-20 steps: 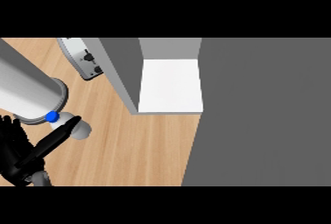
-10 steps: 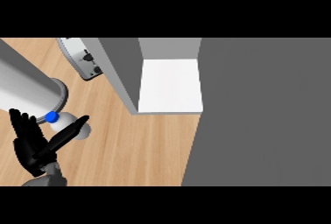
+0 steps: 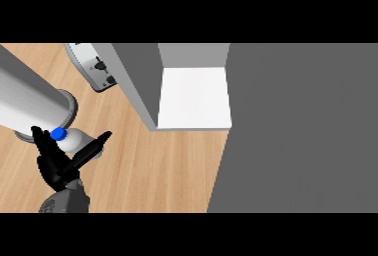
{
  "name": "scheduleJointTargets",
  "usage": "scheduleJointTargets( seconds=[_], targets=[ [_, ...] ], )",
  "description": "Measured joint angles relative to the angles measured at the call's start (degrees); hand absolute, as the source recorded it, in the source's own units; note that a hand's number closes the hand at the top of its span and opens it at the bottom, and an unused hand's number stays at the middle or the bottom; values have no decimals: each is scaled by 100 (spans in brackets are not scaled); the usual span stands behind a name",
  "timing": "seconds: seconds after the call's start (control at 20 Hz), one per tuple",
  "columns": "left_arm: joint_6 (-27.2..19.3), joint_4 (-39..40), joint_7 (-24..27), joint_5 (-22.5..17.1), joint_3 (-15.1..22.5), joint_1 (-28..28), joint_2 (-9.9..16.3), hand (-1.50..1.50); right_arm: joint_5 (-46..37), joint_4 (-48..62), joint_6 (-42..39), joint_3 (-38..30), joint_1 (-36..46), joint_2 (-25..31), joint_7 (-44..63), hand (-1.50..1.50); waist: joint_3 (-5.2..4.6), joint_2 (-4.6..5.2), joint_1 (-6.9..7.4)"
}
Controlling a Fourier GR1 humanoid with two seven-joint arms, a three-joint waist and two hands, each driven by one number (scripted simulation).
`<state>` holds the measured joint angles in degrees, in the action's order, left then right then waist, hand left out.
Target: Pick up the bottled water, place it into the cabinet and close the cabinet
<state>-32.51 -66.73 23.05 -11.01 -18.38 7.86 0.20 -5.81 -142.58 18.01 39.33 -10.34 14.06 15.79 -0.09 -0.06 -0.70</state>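
Presently, the hand (image 3: 57, 165) at lower left is spreading straight fingers around the blue-capped bottled water (image 3: 70, 141); the cabinet (image 3: 193, 97) is standing open, white shelf showing; no label readable.

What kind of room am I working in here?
Most likely a kitchen: a wooden counter, an open cabinet with a white shelf, and what looks like a toaster at the back.

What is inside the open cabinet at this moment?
Only a bare white shelf shows inside the cabinet; nothing stands on the visible part. Its grey wall hides the deeper interior. The bottled water is outside, on the counter, between the fingers of one hand.
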Motion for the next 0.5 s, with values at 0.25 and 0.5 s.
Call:
scheduleJointTargets(
  seconds=[0.25,0.5],
  targets=[
    [41,695,682,-339,-25,87,-6,-150,17,-26,29,-18,-39,145,-37,-150,2,-1,0],
    [32,1184,1156,-625,-62,191,-15,-150,14,-30,85,62,-100,263,-149,-150,3,-3,3]
  ],
)
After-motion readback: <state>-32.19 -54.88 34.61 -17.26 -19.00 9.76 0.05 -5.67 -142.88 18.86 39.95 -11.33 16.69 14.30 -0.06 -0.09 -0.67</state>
